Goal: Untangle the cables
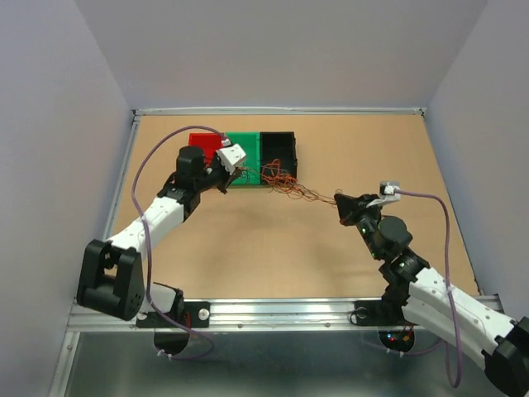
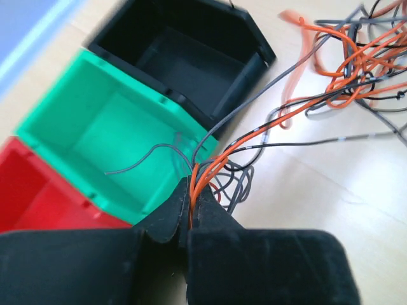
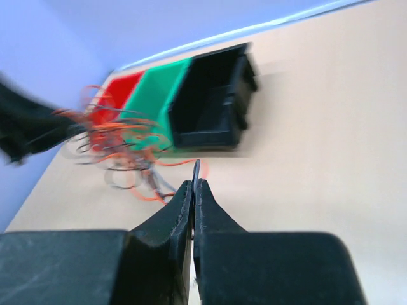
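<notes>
Closest in, on the left wrist view, is the left hand [image 2: 191, 213], clenched on a small bunch of cables [image 2: 356, 70]. They're a mix of orange and dark grey or black. From the pinch they fan out toward 1 and 2 o'clock into the main snarl hanging in the air between the hands. One loose grey end curls off toward 10 o'clock over the green bin [image 2: 82, 121], which sits between the red bin [image 2: 32, 190] and the black bin [image 2: 191, 63].

From above, the snarl hangs just in front of the green and black bins. The left hand is at its 9 o'clock, and thin strands stretch out toward the right hand [image 3: 194, 185] at its 4 o'clock. That hand is clenched too. A dark sliver pokes out of its tips, so it looks like it's pinching a strand.

This reads as the pull-apart stage: both hands have a grip and the knot sits between them. The next move probably calls for a slow, even pull with the hands drawing apart. These wires look fine and springy, so a jerk could cinch the knot or slip a strand loose.

Hard to make out: the right wrist view is smeared, so its strand's colour is anyone's guess. How many wires the left hand really has is hidden between its fingers. From above, the crossings are too fine to sort.
</notes>
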You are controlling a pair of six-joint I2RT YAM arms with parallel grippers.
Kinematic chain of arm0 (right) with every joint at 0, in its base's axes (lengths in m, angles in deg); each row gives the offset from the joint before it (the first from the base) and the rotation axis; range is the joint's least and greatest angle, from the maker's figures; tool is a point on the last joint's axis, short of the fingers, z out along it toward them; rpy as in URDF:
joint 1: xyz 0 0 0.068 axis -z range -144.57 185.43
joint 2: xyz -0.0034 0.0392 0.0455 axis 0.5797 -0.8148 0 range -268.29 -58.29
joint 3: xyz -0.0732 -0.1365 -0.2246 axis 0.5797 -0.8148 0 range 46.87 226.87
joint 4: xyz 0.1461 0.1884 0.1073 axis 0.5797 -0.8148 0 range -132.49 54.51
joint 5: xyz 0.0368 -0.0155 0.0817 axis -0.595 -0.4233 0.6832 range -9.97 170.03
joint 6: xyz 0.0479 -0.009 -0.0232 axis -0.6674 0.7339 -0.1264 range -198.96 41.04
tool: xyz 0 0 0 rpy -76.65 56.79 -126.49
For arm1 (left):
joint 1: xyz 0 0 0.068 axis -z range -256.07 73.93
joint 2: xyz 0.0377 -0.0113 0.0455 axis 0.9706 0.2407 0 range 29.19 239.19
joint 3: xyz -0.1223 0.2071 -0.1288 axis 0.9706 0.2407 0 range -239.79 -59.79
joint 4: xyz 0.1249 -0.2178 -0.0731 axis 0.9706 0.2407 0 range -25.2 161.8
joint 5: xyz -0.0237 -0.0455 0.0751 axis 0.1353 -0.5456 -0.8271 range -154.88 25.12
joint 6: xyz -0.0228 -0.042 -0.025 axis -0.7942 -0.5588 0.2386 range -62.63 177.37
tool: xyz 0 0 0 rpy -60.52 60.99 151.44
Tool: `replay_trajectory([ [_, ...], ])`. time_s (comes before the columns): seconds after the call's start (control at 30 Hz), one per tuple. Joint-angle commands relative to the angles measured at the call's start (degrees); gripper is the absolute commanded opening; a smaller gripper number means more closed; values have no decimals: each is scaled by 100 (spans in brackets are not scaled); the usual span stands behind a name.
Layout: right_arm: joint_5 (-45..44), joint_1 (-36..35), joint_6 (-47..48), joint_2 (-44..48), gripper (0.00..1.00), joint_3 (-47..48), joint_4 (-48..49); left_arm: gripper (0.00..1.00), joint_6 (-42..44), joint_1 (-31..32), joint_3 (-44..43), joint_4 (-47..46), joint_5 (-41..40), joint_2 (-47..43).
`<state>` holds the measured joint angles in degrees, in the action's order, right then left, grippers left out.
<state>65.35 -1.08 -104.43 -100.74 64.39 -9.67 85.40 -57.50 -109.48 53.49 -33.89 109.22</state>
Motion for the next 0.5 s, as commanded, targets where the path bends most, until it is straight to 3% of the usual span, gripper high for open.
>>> replay_trajectory([
  [0.0,-2152,-5,-335,983,0,-371,-1272,0,-526,-125,617,-1161,-329,-1022],
  [0.17,-3145,-5,-572,2186,0,-521,-2063,0,-1044,-406,1233,-1795,-1005,-2156],
  [0.47,-4605,-5,-1460,2874,1,-618,-2854,0,-1607,-609,2174,-2912,-2666,-3862],
])
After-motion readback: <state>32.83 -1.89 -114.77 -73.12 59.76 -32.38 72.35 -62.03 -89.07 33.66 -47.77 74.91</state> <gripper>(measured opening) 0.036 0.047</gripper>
